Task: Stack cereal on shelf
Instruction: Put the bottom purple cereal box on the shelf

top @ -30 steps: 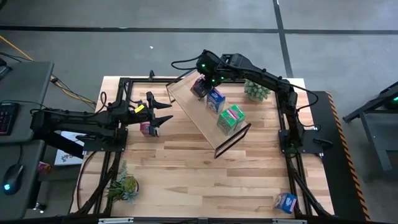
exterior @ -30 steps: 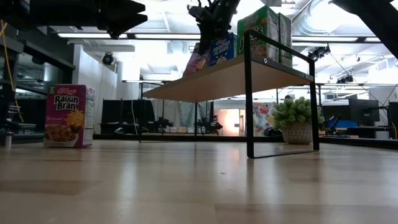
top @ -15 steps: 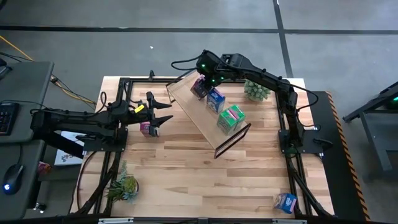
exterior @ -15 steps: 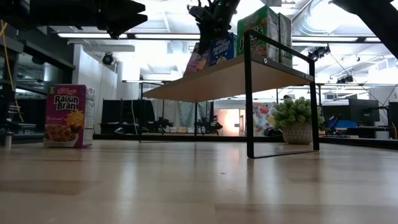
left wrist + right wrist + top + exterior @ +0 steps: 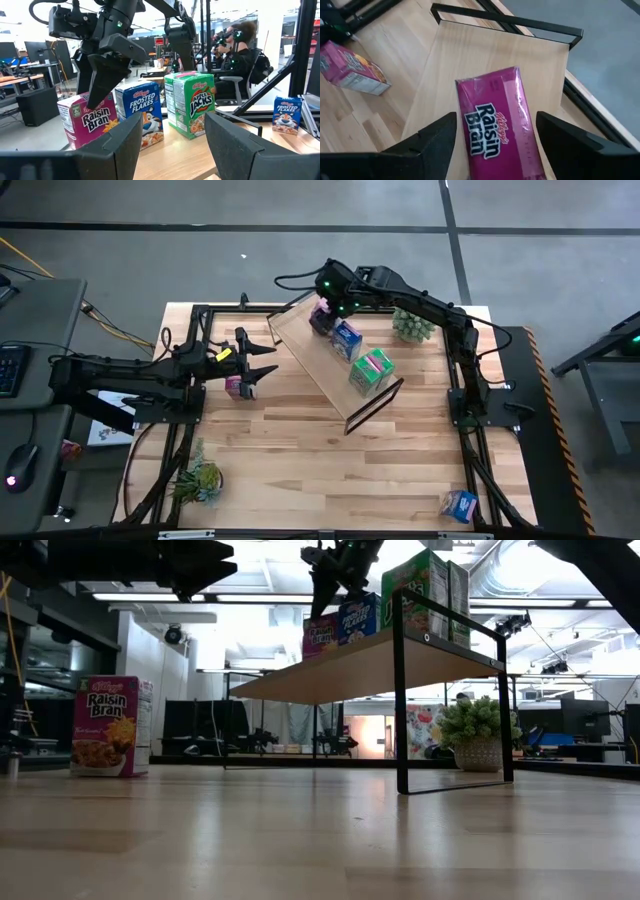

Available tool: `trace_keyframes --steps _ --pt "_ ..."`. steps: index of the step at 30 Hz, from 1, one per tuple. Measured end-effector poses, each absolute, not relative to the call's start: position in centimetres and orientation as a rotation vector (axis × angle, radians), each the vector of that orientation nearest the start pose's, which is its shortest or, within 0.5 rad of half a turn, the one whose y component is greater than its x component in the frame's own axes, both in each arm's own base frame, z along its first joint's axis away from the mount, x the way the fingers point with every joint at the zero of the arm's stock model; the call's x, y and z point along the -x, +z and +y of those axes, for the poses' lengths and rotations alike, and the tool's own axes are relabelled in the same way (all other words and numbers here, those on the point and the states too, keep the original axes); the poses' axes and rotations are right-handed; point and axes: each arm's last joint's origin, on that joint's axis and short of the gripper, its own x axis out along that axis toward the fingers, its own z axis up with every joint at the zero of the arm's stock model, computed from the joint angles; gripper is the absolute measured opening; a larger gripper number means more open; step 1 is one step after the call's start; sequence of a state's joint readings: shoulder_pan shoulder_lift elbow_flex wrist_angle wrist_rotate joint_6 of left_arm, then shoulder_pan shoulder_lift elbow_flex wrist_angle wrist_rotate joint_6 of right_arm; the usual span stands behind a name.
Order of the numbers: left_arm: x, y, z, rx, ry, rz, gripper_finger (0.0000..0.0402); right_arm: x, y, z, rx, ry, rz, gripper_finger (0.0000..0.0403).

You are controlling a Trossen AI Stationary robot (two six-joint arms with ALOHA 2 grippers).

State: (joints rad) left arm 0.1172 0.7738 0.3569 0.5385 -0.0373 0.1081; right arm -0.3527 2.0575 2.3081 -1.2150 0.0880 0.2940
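Note:
The shelf (image 5: 335,370) stands slantwise on the table. On it stand a magenta Raisin Bran carton (image 5: 497,120) (image 5: 320,634), a blue Frosted Flakes carton (image 5: 142,112) and a green Apple Jacks carton (image 5: 371,370). My right gripper (image 5: 322,310) hangs open over the magenta carton's top, one finger (image 5: 432,142) on either side of it. My left gripper (image 5: 265,365) is open above the table, left of the shelf. A second magenta carton (image 5: 236,387) stands on the table beside it. My right gripper comes from above at the magenta carton's top end (image 5: 75,102), with its fingers on the two sides. The carton stands upright on the shelf board (image 5: 350,665). Whether the fingers touch it, I cannot tell.
A blue carton (image 5: 460,505) lies near the table's near right corner. One potted plant (image 5: 412,325) stands behind the shelf's far end and another (image 5: 200,480) near the near left corner. A seated person (image 5: 240,55) shows beyond the table.
The magenta carton on the shelf leaned a second ago and now stands upright on its base. My right gripper has shifted slightly above it. The left arm has kept still.

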Motion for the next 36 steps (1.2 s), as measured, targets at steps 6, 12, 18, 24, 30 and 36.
trace_keyframes --steps 6,12,18,24,30,36 --pt "-17.4 25.5 2.2 -0.113 0.161 -0.112 0.0204 -39.4 37.8 -14.7 -0.462 -0.554 0.874 0.0266" --pt "-17.4 25.5 2.2 -0.112 0.161 -0.112 0.0204 -38.8 38.4 -14.8 -0.461 -0.564 0.867 0.0266" --pt "-17.4 25.5 2.2 -0.112 0.161 -0.111 0.0204 -37.5 39.4 -15.3 -0.430 -0.569 0.870 0.0266" --pt "-17.4 25.5 2.2 -0.112 0.160 -0.111 0.0204 -36.5 40.2 -15.8 -0.396 -0.571 0.864 0.0266" --pt "-17.4 25.5 2.1 -0.110 0.160 -0.112 0.0204 -35.6 40.0 -16.9 -0.321 -0.691 0.917 0.0221" --pt "-17.4 25.5 2.1 -0.110 0.160 -0.111 0.0204 -35.2 39.8 -17.6 -0.282 -0.718 0.949 0.0044"
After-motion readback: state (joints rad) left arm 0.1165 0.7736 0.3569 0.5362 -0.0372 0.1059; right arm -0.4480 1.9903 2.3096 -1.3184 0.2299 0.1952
